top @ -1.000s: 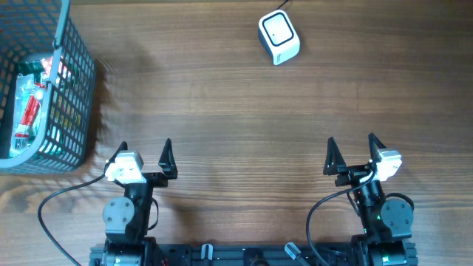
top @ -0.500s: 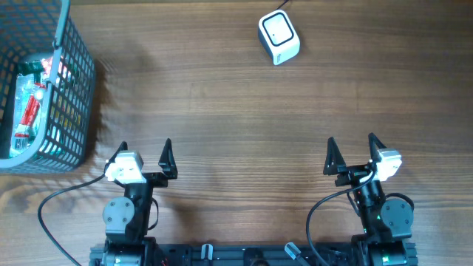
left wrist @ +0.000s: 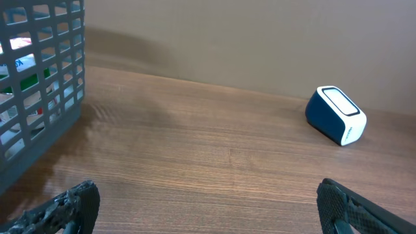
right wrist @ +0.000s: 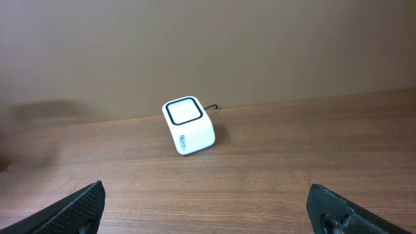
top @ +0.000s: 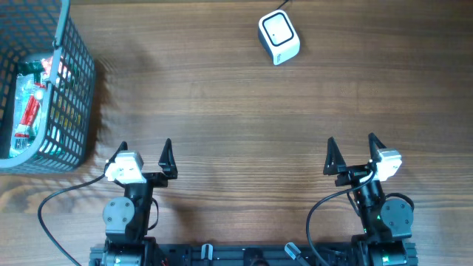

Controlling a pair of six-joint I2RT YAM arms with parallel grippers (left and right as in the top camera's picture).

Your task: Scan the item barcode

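Jaws on both sides stand wide apart and hold nothing. My left gripper (top: 145, 148) and my right gripper (top: 352, 144) hover at the near edge of the table (top: 222, 111), well apart from everything else. The items (top: 28, 111) to scan lie packed in the wire basket (top: 83, 81) at the far left corner; which one shows a readable barcode I cannot tell. The scanner (top: 278, 37) sits near the far edge, right of the middle, with its window turned upward. I think the danger is in the basket: a finger may catch the wire wall and drag or tip it, or I may pinch two packets together. After that, the barcode may face away from the window, and no scan comes.
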